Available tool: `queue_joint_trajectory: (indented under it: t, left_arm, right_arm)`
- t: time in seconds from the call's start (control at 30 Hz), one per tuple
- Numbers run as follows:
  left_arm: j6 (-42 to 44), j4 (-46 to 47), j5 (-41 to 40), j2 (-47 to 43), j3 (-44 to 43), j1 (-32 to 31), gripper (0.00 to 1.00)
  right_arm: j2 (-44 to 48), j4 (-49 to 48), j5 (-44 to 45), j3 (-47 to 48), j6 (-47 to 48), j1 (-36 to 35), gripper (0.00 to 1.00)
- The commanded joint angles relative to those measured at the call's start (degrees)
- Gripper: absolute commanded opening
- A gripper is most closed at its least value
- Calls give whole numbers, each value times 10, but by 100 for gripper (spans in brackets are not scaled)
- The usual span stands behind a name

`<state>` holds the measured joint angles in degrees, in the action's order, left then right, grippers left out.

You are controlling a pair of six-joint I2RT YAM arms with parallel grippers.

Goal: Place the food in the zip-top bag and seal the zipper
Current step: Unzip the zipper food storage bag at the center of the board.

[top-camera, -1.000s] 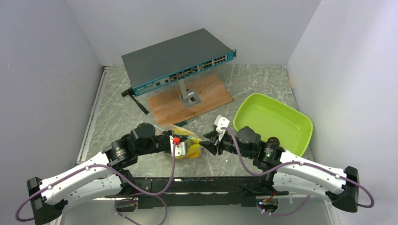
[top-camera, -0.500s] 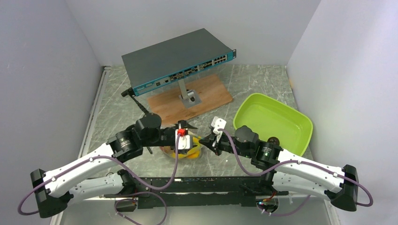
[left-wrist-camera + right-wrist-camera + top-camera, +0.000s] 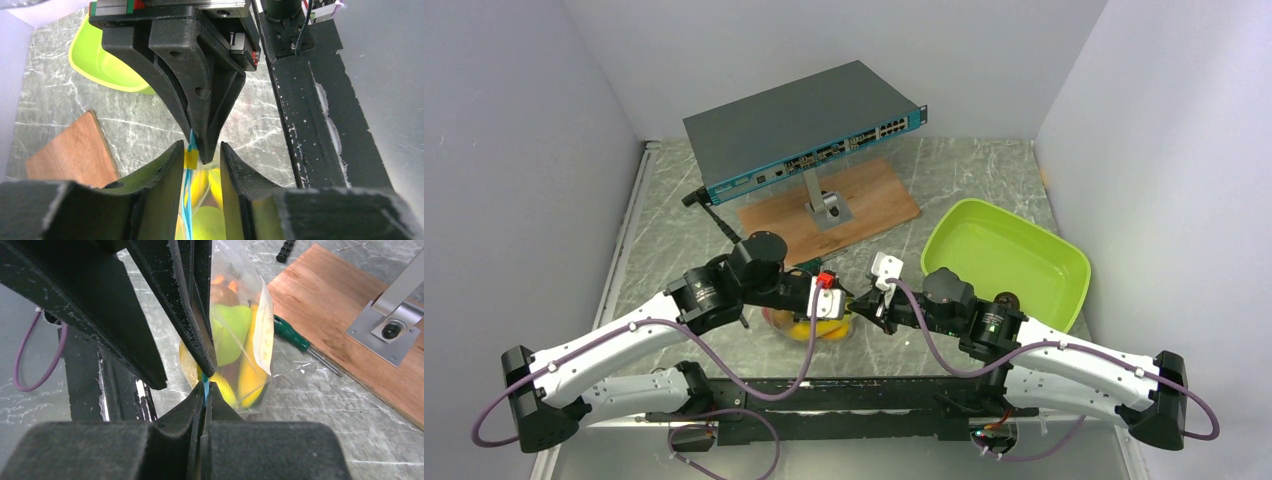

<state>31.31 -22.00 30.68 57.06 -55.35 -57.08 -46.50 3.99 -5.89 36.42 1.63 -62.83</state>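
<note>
The clear zip-top bag point(image 3: 262, 325) rests on the table, its mouth held up at my two grippers. It holds a green pear point(image 3: 227, 332), a yellow banana point(image 3: 250, 375) and brown and orange pieces at its far end. In the top view the bag point(image 3: 816, 328) shows under the wrists. My right gripper point(image 3: 205, 387) is shut on the teal zipper strip point(image 3: 204, 384) at the bag's mouth. My left gripper point(image 3: 200, 150) is open, its fingers straddling the zipper point(image 3: 188, 200) next to a small yellow tab point(image 3: 191, 159), tip to tip with the right gripper. The two meet in the top view, left gripper point(image 3: 836, 303) and right gripper point(image 3: 861, 303).
A lime-green tray point(image 3: 1009, 255) sits at the right. A network switch point(image 3: 804, 125) stands on a metal post on a wooden board point(image 3: 864, 205) behind the bag. A green-handled screwdriver point(image 3: 292, 335) lies beside the board. Walls close in both sides.
My left arm has risen and swung right, bringing its gripper along the bag's mouth up to the right gripper. The right gripper has held its place on the zipper.
</note>
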Motion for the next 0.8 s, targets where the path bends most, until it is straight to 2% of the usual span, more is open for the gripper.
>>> queue_joint_trajectory:
  t: [0.0,0.07,0.17,0.33,0.53,0.77]
  left_arm:
    - [7,-11,16,14,-26,-1,34]
    - [6,-5,7,19,-27,0,35]
    - [6,0,-7,21,-25,1,43]
    - [2,19,-5,3,-11,13,47]
    - [5,2,14,9,-16,21,32]
    - [6,-7,29,21,-20,22,29]
  right_arm:
    - [3,-20,-12,30,9,0,0]
    - [4,-21,-12,30,9,0,0]
    - [7,-18,-11,30,8,0,0]
    - [7,-16,-11,29,7,0,0]
    - [3,-19,-16,30,7,-1,0]
    - [-1,-22,-18,29,8,0,0]
